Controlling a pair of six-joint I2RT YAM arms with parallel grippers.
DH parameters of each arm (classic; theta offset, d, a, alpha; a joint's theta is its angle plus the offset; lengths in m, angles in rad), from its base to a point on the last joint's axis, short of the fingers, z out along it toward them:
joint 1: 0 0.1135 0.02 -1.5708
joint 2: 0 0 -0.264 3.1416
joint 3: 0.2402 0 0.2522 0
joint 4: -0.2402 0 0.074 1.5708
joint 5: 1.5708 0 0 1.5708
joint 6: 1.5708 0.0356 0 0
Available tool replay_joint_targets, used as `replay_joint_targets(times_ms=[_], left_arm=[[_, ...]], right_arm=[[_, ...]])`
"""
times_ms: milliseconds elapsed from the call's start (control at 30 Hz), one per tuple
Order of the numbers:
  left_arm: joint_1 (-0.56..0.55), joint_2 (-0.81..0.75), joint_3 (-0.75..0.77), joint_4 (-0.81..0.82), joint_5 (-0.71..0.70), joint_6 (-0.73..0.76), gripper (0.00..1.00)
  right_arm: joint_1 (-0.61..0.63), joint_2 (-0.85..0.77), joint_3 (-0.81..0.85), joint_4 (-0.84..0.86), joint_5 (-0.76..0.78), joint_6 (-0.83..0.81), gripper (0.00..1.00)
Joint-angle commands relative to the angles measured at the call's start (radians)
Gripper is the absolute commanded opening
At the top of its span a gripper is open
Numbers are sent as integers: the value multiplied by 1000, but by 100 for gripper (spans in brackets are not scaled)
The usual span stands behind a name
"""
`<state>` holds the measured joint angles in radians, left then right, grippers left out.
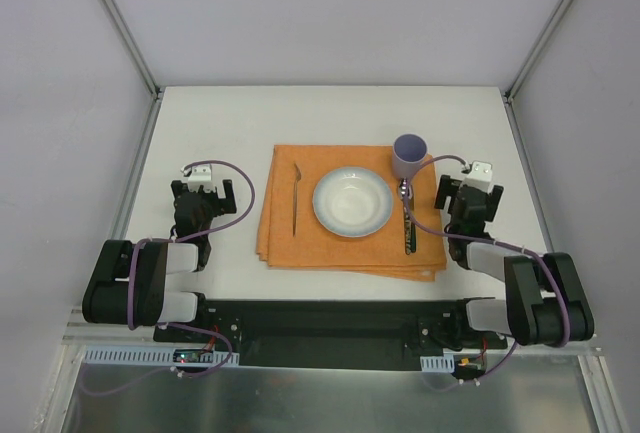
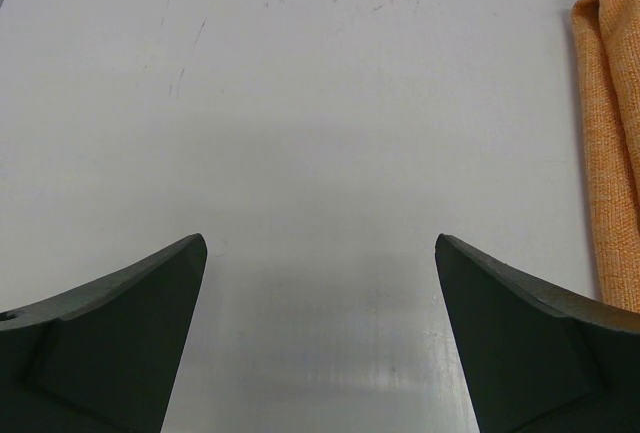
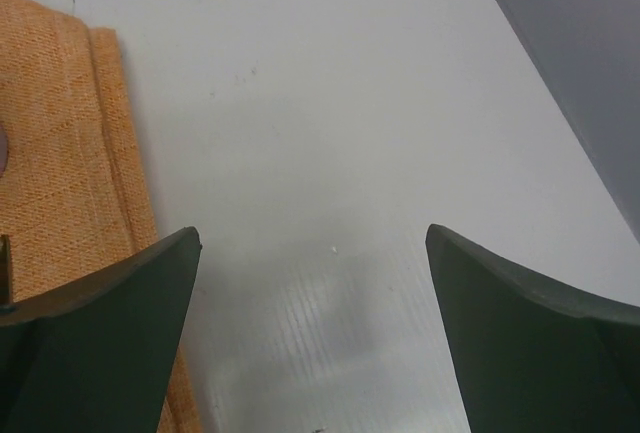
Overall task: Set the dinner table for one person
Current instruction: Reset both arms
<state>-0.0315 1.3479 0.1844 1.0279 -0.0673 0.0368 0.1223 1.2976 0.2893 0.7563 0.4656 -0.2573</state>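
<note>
Centre-left, the left gripper (image 1: 204, 193) sits spread wide, holding nothing; centre-right, the right gripper (image 1: 470, 193) likewise. The dinner table (image 1: 220, 123) fills mid-frame, orange placemat (image 1: 285, 243), bowl (image 1: 352, 201) and purple cup (image 1: 409, 156) at its centre.

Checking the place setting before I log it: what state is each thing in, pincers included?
Mat: folded, flat on table.
Bowl: upright, empty, mid-mat.
Cup: upright, mat's far right corner.
Left utensil: flat on mat, left of bowl.
Right utensil: flat on mat, right of bowl.
Left pincer: open, empty.
Right pincer: open, empty.
</note>
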Motion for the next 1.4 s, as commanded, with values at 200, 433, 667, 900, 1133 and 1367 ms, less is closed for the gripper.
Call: replay_joint_targets(times_ms=[200,433,667,900,1133,1367], left_arm=[[5,-16,12,49,21,-17,99],[5,-15,12,49,21,-15,99],[5,-15,12,49,21,-15,99],[5,-16,12,49,21,-17,99],[5,-15,12,49,21,-15,99],[5,-15,12,49,21,-17,99]], right_arm=[[-59,28,-64,240,-140,-2,100],[-61,37,-62,245,-139,-5,100],[-61,32,-65,242,-136,-5,100],[-59,28,-68,247,-137,-7,100],[-61,28,-67,247,-136,-7,100],[-61,28,-67,248,-136,-5,100]])
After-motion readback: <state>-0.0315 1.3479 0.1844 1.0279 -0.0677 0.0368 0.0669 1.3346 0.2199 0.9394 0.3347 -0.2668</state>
